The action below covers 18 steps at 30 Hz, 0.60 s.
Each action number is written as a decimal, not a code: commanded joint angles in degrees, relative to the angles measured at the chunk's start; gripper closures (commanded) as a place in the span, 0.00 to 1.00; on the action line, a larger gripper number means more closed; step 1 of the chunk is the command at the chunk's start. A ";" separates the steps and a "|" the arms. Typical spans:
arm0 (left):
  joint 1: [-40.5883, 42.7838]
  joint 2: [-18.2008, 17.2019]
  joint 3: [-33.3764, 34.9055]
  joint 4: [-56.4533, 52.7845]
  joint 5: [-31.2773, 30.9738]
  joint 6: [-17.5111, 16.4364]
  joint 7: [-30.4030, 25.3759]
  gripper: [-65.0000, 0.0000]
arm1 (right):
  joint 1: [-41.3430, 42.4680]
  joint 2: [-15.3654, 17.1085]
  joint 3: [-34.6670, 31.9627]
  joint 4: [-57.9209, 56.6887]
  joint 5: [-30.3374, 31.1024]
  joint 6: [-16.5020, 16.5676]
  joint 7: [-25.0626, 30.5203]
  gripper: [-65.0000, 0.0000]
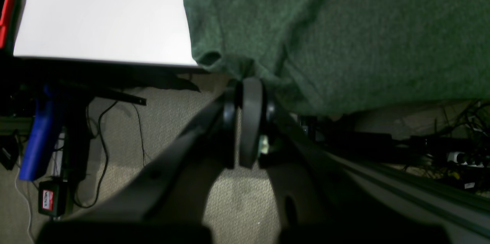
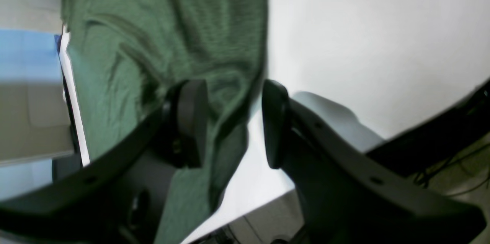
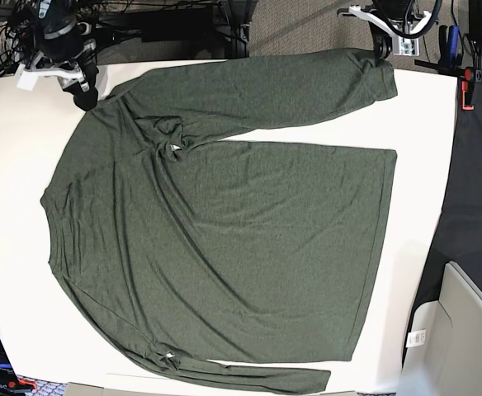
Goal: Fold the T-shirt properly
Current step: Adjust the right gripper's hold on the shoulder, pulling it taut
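Observation:
The T-shirt (image 3: 224,223), dark olive green with long sleeves, lies spread flat on the white table (image 3: 10,272). Its upper sleeve stretches to the far right corner, and its lower sleeve runs along the near edge. My left gripper (image 1: 249,94) (image 3: 380,54) is shut on the upper sleeve's cuff end (image 1: 344,37) at the table's far edge. At the shoulder on the far left, my right gripper (image 2: 233,121) (image 3: 84,97) stands open. Its fingers (image 2: 191,121) straddle a ridge of the shirt fabric (image 2: 153,25) without pinching it.
A black panel (image 3: 480,206) borders the table's right side, with a pale grey box (image 3: 464,330) at the bottom right. Cables and stands crowd the far edge behind both arms. A blue clamp (image 1: 38,136) hangs below the table over carpet.

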 commanded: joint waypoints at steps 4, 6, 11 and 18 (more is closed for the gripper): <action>0.57 -0.25 -0.19 0.95 -0.20 0.24 -1.10 1.00 | 2.42 0.34 -0.17 -4.59 1.20 0.45 0.63 0.62; 0.57 -0.25 -0.28 0.95 -0.20 0.24 -1.10 1.00 | 3.38 0.34 -1.23 -6.87 1.20 0.45 0.63 0.62; 0.57 -0.25 -0.28 0.95 -0.20 0.24 -1.01 1.00 | 5.67 0.17 -2.81 -10.21 1.20 0.45 0.81 0.62; 0.57 -0.25 -0.37 0.86 -0.20 0.24 -0.92 1.00 | 6.64 -1.59 -3.43 -10.21 1.20 0.80 0.63 0.70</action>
